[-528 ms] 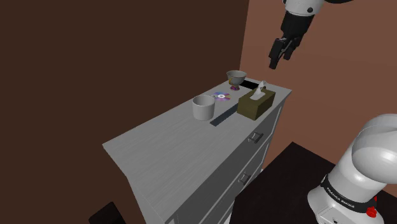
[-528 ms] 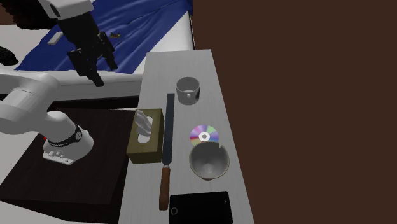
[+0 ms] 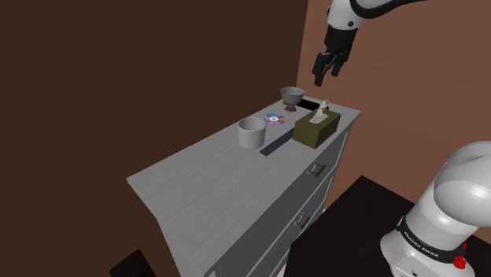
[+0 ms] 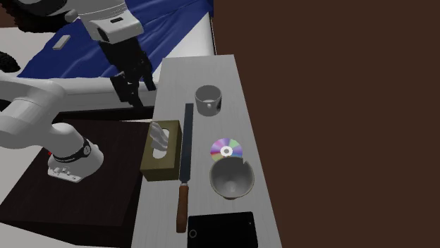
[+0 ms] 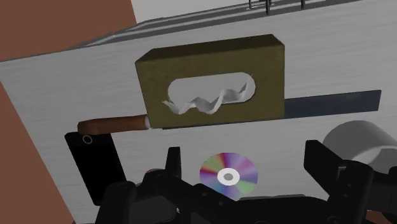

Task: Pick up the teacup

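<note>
— Where is the teacup [image 3: 251,133]?
— Upright on the flat top of the grey dresser [image 3: 197,181]; it is bowl-shaped and footed. In the shoulder view it stands between seven and eight o'clock of the gripper [image 3: 323,76], a little apart from it and lower in that view.
— And in the second exterior view?
— There the teacup [image 4: 208,100] sits between four and five o'clock of the gripper, with the dresser's long edge between the two.
— How do the fingers [image 5: 321,162] stand?
— Wide apart, with nothing clasped. In the wrist view the CD [image 5: 229,175] shows in the gap between them, while a plain white cup shows past the outer side of one finger, not in the gap. The gripper is up in the air.
— What lies around the teacup?
— In the shoulder view the CD lies flat just beside it, toward seven or eight o'clock, and the plain white cup stands beyond the CD on the same line. An olive tissue box [image 3: 317,127] is between four and five o'clock of the teacup, and a long knife [image 3: 277,144] lies between teacup and box, its blade running along the box.
— And the knife's handle?
— Brown; in the second exterior view it points to six o'clock and ends beside a black phone [image 4: 222,229], which lies at six o'clock of the teacup.
</note>
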Action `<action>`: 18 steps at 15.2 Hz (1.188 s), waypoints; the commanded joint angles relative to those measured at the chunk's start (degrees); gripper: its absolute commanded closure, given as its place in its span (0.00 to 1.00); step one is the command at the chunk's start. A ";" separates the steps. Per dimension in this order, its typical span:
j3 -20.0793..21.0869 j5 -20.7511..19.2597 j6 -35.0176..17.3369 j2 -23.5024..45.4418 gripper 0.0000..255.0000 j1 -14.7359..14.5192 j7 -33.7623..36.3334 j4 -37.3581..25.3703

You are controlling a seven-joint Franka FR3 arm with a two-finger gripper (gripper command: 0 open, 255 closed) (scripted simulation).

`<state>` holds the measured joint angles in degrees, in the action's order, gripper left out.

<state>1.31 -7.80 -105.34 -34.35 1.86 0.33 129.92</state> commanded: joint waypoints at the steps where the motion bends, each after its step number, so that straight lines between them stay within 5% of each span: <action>1: -0.70 -0.15 -2.19 4.22 0.00 0.37 -0.39 -1.75; 18: -4.94 2.62 -9.25 42.86 0.00 3.04 -5.26 -30.66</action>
<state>-3.48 -5.48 -114.63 6.33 4.71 -4.61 101.33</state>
